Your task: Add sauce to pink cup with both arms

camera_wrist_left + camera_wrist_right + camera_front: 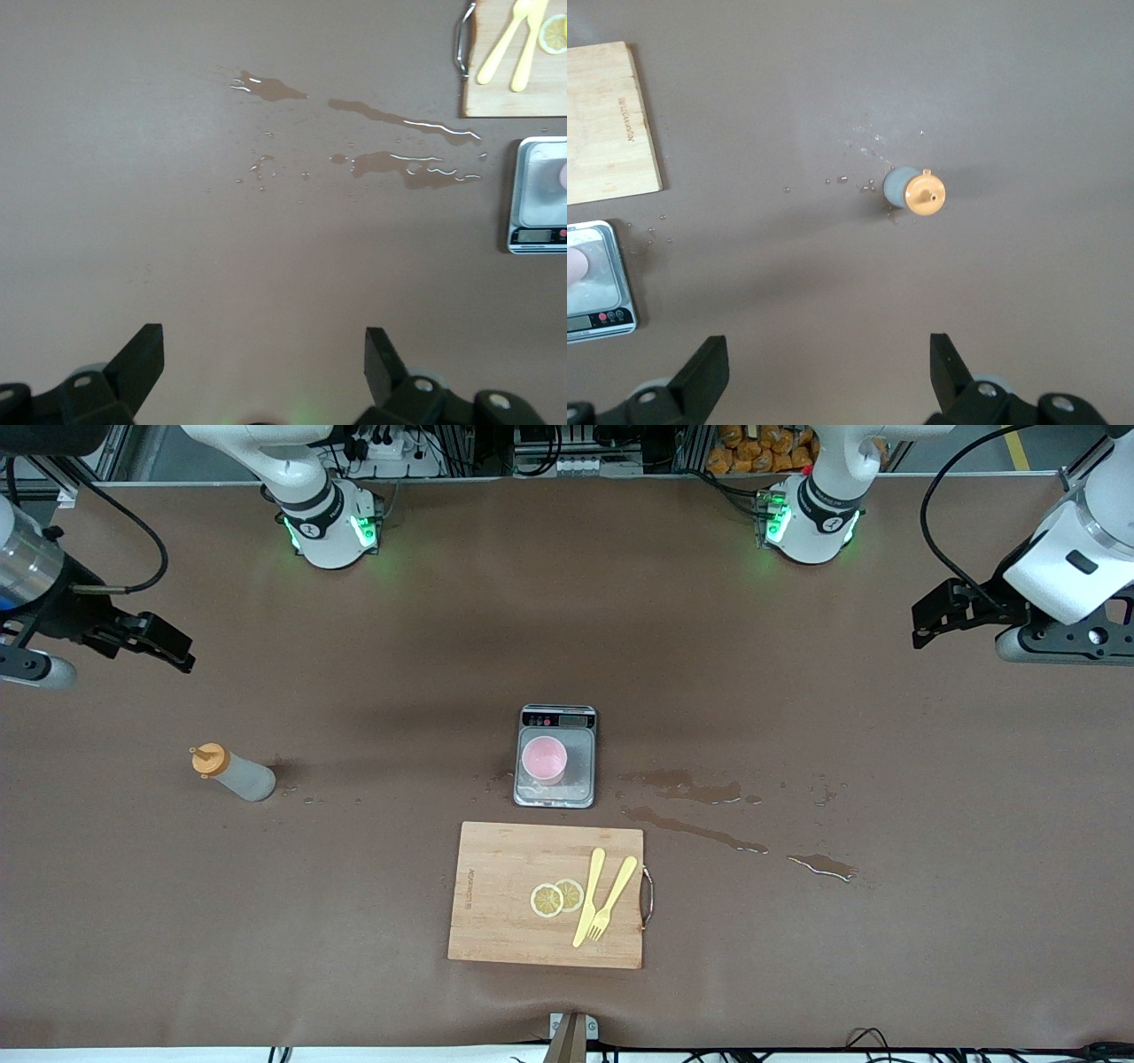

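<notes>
Front view: the sauce (234, 772) is seen standing upright on the table (354, 921) toward the right arm's end, orange cap on top; the pink cup (544, 759) is set on the scale (556, 756), well apart from the sauce; nearer the camera lies a cutting board (496, 895) with 2 lemon slices (556, 898), a knife (588, 896) and a fork (613, 899); spilled liquid (700, 828) is spread toward the left arm's end; the right gripper (155, 640) is held open over bare table near the sauce; the left gripper (943, 613) is held open over its end of the table.
</notes>
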Available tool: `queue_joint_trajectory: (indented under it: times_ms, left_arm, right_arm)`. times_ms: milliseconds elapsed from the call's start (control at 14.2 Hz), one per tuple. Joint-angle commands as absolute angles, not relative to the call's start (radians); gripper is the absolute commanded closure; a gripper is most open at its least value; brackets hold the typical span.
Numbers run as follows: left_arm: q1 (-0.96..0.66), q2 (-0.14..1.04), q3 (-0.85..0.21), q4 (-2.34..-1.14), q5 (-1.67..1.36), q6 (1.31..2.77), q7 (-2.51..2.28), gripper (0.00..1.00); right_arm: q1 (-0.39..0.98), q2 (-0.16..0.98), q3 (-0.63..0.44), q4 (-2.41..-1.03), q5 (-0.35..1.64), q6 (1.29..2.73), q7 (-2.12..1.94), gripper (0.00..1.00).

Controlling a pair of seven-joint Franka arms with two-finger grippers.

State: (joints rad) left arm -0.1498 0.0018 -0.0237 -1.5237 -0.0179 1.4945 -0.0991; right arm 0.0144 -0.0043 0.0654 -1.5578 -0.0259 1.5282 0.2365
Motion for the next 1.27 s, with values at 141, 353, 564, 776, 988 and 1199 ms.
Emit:
queue_joint_trajectory:
  times_ms: [141,353,564,776,988,1199]
  left_arm:
    - [-0.146,0.003,0.000,-1.520,-0.054,1.503,-0.109,0.00]
    - [-0.149,0.003,0.002,-1.520,-0.046,1.503,-0.110,0.00]
    - [-0.153,0.003,0.000,-1.519,-0.035,1.503,-0.104,0.00]
    - [-0.155,0.003,-0.003,-1.519,-0.034,1.502,-0.094,0.00]
    - [-0.155,-0.002,-0.008,-1.516,-0.034,1.502,-0.010,0.00]
    - [-0.160,-0.005,-0.011,-1.516,-0.015,1.500,0.020,0.00]
  right_arm:
    - [-0.034,0.044,0.063,-1.488,-0.031,1.523,0.130,0.00]
    - [-0.035,0.046,0.063,-1.486,-0.029,1.525,0.127,0.00]
    - [-0.029,0.046,0.063,-1.488,-0.029,1.537,0.118,0.00]
    - [-0.023,0.046,0.064,-1.489,-0.029,1.537,0.120,0.00]
    - [-0.028,0.046,0.064,-1.491,-0.029,1.539,0.118,0.00]
    - [-0.025,0.046,0.064,-1.493,-0.029,1.543,0.112,0.00]
